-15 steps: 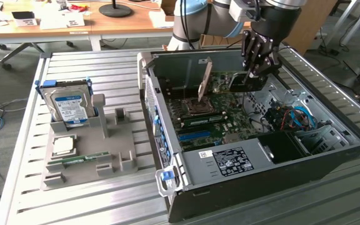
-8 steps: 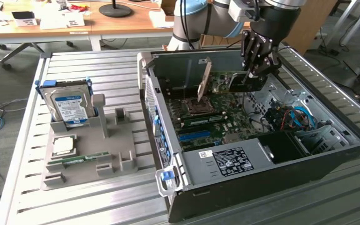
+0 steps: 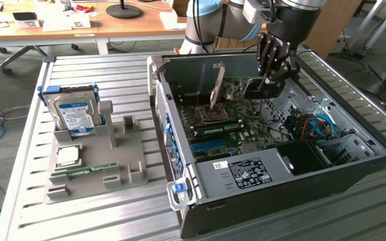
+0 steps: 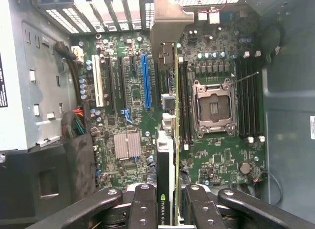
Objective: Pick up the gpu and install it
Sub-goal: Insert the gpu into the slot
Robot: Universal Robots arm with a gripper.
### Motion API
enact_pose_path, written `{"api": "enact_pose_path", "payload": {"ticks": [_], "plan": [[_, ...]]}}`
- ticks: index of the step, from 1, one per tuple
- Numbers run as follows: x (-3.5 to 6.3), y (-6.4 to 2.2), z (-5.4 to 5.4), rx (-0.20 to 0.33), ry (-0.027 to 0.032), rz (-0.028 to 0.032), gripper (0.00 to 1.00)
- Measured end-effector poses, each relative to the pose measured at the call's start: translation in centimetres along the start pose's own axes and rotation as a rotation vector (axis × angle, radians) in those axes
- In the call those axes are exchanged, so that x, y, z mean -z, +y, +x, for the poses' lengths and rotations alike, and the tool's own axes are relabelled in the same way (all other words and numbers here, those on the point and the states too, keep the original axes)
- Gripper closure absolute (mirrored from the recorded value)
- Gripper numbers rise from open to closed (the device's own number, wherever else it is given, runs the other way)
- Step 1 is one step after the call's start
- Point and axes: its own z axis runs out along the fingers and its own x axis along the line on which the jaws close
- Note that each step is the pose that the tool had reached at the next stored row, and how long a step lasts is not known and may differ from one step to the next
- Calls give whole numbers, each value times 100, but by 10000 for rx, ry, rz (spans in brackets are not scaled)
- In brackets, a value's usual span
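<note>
Your gripper is clenched on the gpu, holding it edge-down over the motherboard inside the open computer case. The card's long axis runs straight away from the hand, with its silver bracket at the far end. The blue slot lies parallel, just beside the card.

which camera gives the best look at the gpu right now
The exterior view: the gpu shows its board face and silver bracket, held upright by the gripper inside the case. The wrist view shows it edge-on between the fingers.
</note>
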Motion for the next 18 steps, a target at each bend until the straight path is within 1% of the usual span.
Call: {"api": "enact_pose_path", "payload": {"ticks": [10, 18], "plan": [[-2, 23, 2, 0, 0, 0, 73], [-50, 23, 4, 0, 0, 0, 73]]}}
